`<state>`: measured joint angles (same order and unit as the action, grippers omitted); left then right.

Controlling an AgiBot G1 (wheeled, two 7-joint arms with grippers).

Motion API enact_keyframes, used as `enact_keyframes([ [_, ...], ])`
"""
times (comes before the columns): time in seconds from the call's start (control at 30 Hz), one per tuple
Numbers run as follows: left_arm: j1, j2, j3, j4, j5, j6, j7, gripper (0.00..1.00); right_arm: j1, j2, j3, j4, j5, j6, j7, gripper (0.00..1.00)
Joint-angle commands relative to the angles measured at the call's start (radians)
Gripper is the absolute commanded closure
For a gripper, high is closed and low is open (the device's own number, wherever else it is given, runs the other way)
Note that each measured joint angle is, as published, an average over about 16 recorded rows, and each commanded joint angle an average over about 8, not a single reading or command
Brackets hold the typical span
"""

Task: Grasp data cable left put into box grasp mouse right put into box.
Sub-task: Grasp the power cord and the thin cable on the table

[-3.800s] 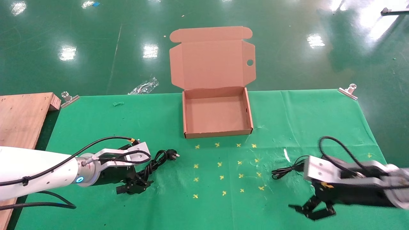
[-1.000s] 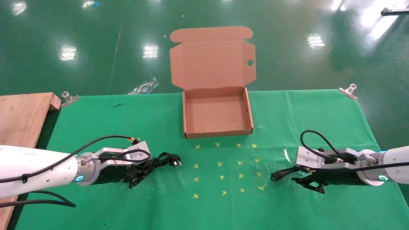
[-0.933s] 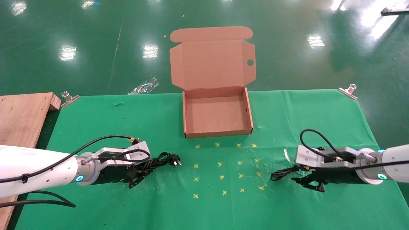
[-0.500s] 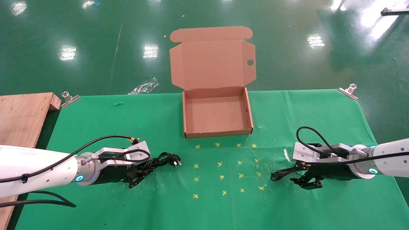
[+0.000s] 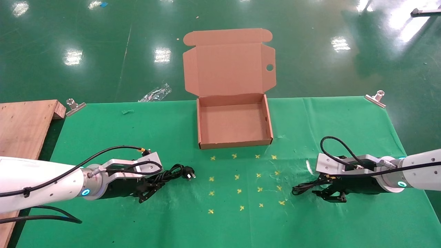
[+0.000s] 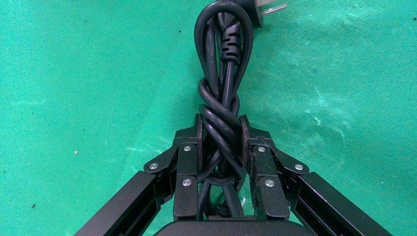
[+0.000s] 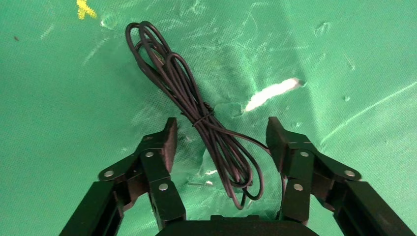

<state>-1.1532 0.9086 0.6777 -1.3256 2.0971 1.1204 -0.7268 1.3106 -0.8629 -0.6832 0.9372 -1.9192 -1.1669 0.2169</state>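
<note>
Matt brown corrugated cardboard box (image 5: 234, 124); green woven cloth (image 5: 103, 131), creased, w/ scuffed patches; glossy painted floor (image 5: 69, 34); rough wood board (image 5: 24, 127); smooth black rubbery data cable (image 6: 221, 98), metal prongs; brushed-metal gripper brackets, black matt linkages.

box (image 5: 234, 143) open, bare cloth (image 5: 237, 179) before it
</note>
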Motion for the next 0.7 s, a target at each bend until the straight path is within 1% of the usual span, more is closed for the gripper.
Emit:
enact_keyframes([
  [0.03,0.0,0.0,0.0,0.0,0.0,0.0,0.0,1.0,0.0,-0.001,0.0,-0.003,0.0,0.0,0.0,1.0],
  [0.57,0.0,0.0,0.0,0.0,0.0,0.0,0.0,1.0,0.026,0.016,0.009,0.047,-0.005,-0.011,0.03,1.0],
  [0.7,-0.013,-0.003,-0.006,-0.01,-0.024,0.008,0.014,1.0,0.037,0.033,0.019,0.073,-0.002,-0.014,0.046,1.0],
])
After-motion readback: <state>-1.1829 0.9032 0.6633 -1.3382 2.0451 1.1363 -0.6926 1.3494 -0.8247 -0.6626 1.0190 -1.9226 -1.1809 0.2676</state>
